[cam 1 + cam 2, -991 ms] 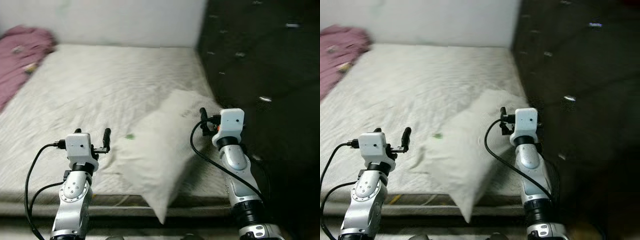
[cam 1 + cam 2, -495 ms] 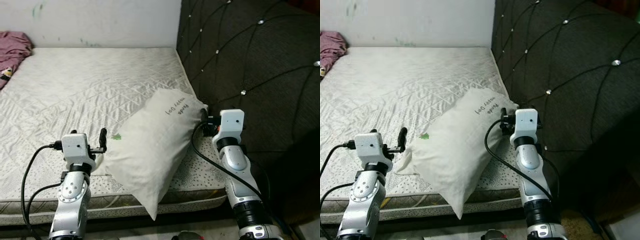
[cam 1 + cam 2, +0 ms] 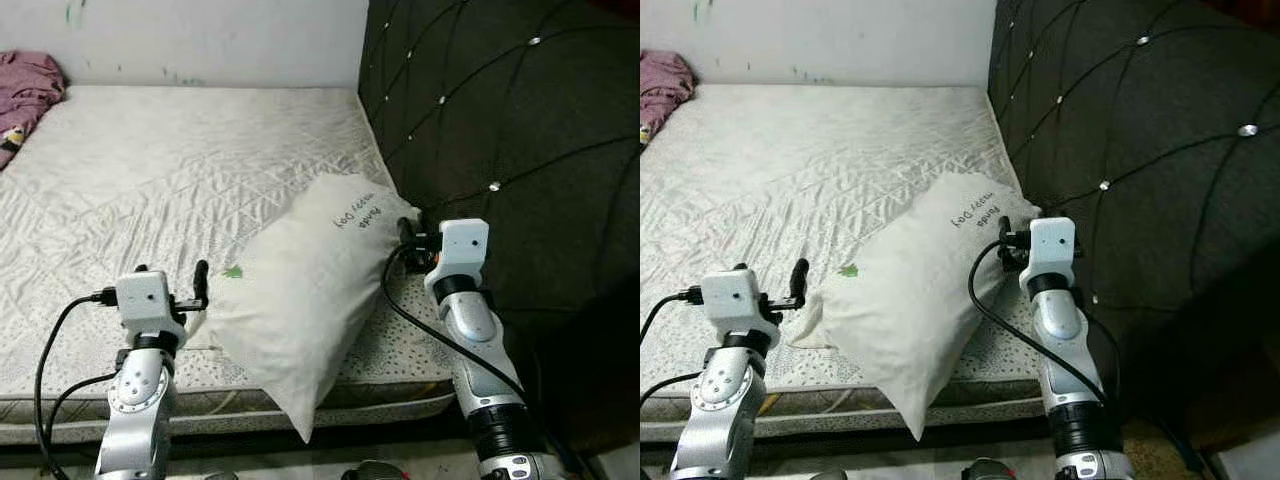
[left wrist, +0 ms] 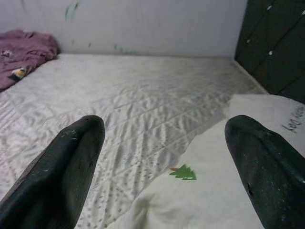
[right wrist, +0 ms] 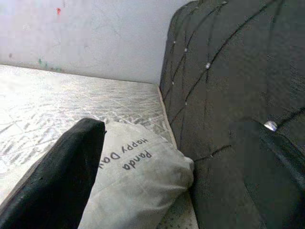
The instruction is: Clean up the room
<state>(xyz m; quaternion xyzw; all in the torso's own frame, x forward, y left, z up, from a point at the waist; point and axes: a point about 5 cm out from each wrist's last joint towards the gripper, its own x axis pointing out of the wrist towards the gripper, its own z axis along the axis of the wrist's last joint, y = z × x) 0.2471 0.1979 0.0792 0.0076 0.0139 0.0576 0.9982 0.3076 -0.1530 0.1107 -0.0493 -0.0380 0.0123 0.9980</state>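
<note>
A white pillow with a small green tree print and dark writing lies slanted on the bare quilted mattress. Its lower corner hangs over the front edge. My left gripper is open beside the pillow's left corner, with nothing between its fingers. In the left wrist view the left gripper points over that corner. My right gripper is open at the pillow's upper right corner, next to the headboard. In the right wrist view one finger is in front of the pillow.
A dark tufted headboard rises along the right side of the mattress. A purple cloth is bunched at the far left corner by the white wall. The floor below the mattress edge is dark.
The camera has swung right and the blur has cleared, bringing the headboard into view. The left arm sits slightly lower in the picture. Pillow and grippers keep their places relative to each other.
</note>
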